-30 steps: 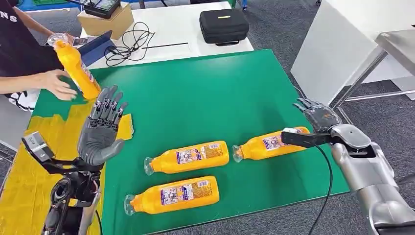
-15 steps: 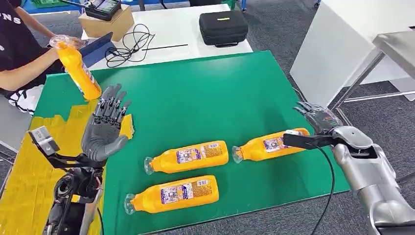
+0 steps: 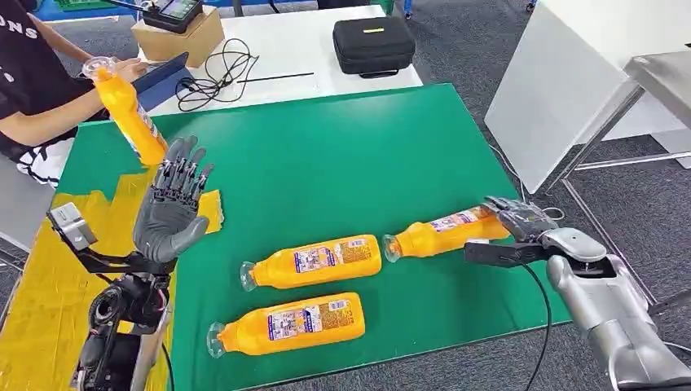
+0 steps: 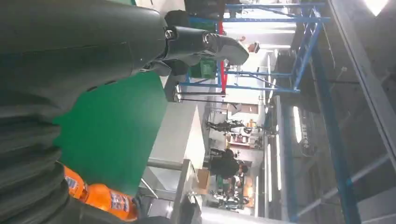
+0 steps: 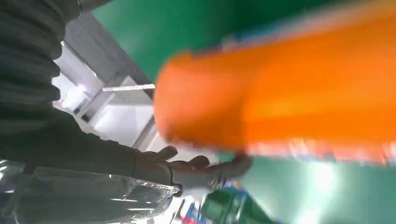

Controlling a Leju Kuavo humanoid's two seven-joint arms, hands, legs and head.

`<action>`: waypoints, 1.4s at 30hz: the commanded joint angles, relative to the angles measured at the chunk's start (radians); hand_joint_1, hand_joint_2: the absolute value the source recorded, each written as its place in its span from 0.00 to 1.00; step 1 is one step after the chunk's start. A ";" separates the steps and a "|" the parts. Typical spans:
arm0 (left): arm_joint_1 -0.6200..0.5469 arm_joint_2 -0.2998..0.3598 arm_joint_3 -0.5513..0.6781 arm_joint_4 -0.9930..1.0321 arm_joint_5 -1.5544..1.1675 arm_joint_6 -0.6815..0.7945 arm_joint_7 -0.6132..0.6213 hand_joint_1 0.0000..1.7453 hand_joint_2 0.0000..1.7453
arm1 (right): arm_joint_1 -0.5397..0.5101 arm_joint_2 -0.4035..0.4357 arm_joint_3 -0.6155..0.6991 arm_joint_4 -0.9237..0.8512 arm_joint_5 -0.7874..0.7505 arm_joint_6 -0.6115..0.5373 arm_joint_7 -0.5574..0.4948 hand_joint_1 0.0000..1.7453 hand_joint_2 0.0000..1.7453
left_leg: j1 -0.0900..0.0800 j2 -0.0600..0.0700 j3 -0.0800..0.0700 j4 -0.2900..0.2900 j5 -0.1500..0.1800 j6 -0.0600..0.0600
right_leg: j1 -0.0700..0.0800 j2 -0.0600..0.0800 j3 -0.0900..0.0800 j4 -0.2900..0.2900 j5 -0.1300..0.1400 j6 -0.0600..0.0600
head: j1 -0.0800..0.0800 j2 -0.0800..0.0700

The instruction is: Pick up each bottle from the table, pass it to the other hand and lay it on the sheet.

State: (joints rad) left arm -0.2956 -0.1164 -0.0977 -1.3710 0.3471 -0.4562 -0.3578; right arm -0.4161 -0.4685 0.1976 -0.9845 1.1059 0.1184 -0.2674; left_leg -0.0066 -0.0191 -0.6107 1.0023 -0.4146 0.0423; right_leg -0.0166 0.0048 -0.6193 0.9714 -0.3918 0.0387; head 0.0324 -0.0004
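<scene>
Three orange bottles lie on the green mat [image 3: 342, 155]: a middle one [image 3: 318, 261], a front one [image 3: 293, 323] and a right one [image 3: 440, 232]. My right hand [image 3: 521, 221] reaches over the right bottle's base with its fingers extended and touches it; the bottle lies on the mat. The right wrist view has that bottle [image 5: 289, 88] blurred and close, with my fingers [image 5: 196, 165] spread past it. My left hand [image 3: 171, 208] is raised, open and empty, over the edge of the yellow sheet [image 3: 49, 285]. A fourth bottle [image 3: 126, 110] stands at the mat's far left corner.
The person [image 3: 33, 90] sits at the far left. Behind the mat, a white table carries a black case [image 3: 373, 42], cables [image 3: 208, 73] and a cardboard box [image 3: 175, 37]. A white panel [image 3: 562, 90] stands to the right.
My right hand has dropped closer onto the right bottle's base, and that bottle has swung slightly on the mat. The person's lower hand has left the mat. My left hand has barely moved.
</scene>
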 commanded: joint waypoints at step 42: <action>-0.035 -0.009 0.050 0.154 0.019 -0.020 0.030 0.00 1.00 | -0.063 0.041 0.059 0.050 0.027 0.065 0.074 0.00 1.00 | 0.001 0.004 0.002 0.000 -0.002 -0.002 | 0.001 0.002 0.001 -0.001 -0.001 -0.001 | 0.000 0.000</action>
State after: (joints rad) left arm -0.2970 -0.1225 -0.0656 -1.2967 0.3659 -0.4700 -0.3380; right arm -0.3544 -0.5047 0.2003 -1.1708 1.1192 0.2350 -0.1858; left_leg -0.0067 -0.0196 -0.6134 1.0023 -0.4149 0.0422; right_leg -0.0166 0.0039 -0.6220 0.9713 -0.3920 0.0388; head 0.0324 -0.0004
